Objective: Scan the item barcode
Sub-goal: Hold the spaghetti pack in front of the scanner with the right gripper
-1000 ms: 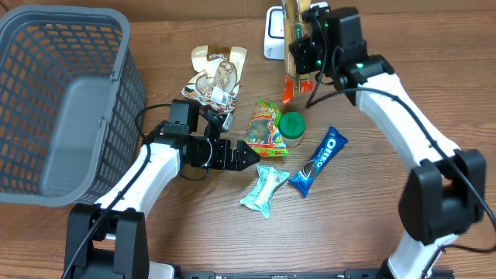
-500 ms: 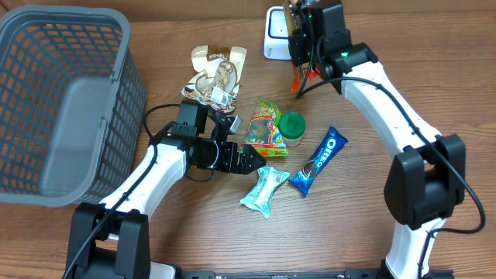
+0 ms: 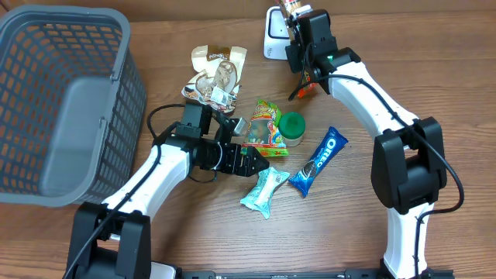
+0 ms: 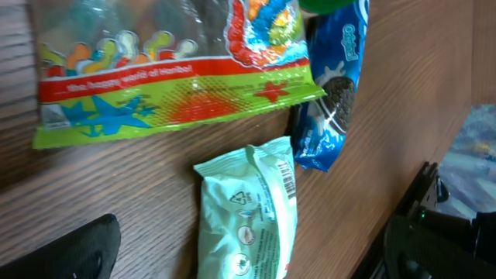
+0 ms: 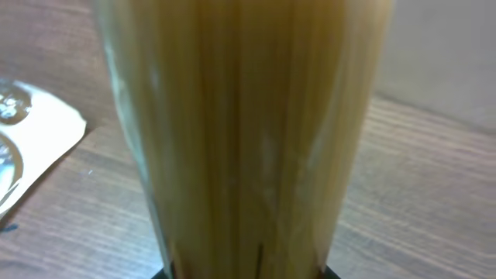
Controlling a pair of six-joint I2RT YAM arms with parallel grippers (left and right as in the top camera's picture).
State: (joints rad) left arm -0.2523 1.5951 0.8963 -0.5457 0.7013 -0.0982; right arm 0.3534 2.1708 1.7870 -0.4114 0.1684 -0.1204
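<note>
Golden spaghetti pack (image 5: pixel 248 116) clamped in right hand (image 3: pixel 304 46) beside scanner (image 3: pixel 273 35), left hand (image 3: pixel 254 160) spread wide by mint packet (image 4: pixel 248 209)

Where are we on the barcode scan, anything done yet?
Done: the right gripper is shut on the spaghetti pack. In hand: it is held at the white scanner; a read cannot be confirmed. To do: mint packet, Oreo pack and gummy bag lie on the table, the open left gripper by the mint packet.
</note>
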